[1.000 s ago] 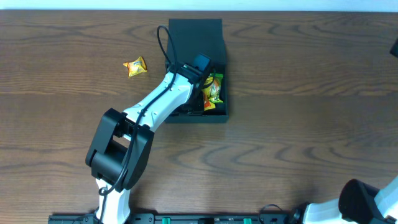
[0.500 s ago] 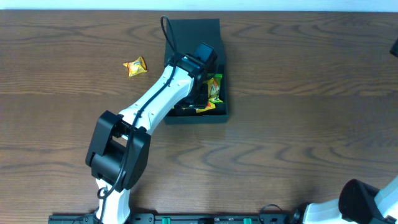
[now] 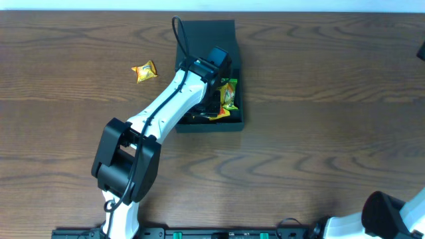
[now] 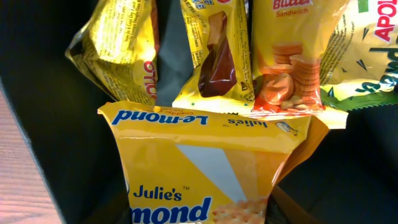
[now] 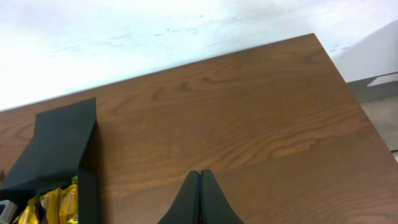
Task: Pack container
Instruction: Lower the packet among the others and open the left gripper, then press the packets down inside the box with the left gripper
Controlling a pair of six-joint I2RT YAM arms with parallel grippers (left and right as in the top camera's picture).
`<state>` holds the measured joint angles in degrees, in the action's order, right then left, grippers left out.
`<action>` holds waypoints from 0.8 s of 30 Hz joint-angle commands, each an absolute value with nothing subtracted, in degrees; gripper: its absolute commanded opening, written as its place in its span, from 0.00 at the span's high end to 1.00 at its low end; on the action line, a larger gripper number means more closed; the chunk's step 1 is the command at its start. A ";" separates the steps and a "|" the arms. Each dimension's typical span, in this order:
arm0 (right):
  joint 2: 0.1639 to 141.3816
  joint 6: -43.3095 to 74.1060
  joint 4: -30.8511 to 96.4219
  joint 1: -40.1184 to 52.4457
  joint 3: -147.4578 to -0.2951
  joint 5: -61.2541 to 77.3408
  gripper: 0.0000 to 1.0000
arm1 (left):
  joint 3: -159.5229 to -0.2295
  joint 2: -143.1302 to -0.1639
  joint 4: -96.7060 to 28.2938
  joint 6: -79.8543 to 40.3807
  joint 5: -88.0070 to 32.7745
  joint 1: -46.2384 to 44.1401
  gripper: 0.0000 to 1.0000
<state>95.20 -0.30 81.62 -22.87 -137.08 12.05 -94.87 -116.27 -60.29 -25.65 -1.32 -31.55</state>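
I judge packing well along: several snack packets sit in the open container mid-bench. One orange packet lies outside, off to its left. My left arm reaches into the box. A Le-mond packet fills its camera, so I cannot tell how its jaws stand. The right arm's jaws are pressed together, holding nothing.

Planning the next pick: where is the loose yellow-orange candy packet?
Overhead view: the small yellow-orange crinkled foil packet lies on the brown wooden table, left of the dark square cardboard container and apart from it.
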 commanded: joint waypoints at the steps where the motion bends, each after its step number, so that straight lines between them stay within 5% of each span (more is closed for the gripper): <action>1: 95.18 -0.91 81.69 -23.22 -137.03 12.71 0.98 | -95.72 -116.55 -60.62 -26.39 -1.98 -31.42 0.53; 5: 95.18 -0.91 81.67 -23.22 -137.03 12.71 0.99 | -95.72 -116.55 -60.84 -26.39 -2.52 -31.42 0.20; 13: 95.18 -0.93 81.65 -23.22 -137.03 12.71 0.99 | -95.72 -116.55 -59.27 -26.30 -3.01 -31.42 0.17; 15: 95.18 -0.91 81.62 -23.22 -137.01 12.71 0.98 | -95.72 -116.55 -56.97 -25.45 -2.83 -31.42 0.32; 18: 95.18 -0.91 81.60 -23.22 -137.03 12.71 0.98 | -95.72 -116.62 -55.11 -25.02 -2.02 -31.42 0.88; 19: 95.22 -0.91 81.60 -23.22 -137.01 12.71 0.99 | -95.72 -116.71 -54.87 -25.04 -1.63 -31.42 0.94; 24: 95.29 -0.91 81.52 -23.22 -137.03 12.71 0.98 | -95.18 -118.34 -54.13 -25.06 -1.37 -31.42 0.94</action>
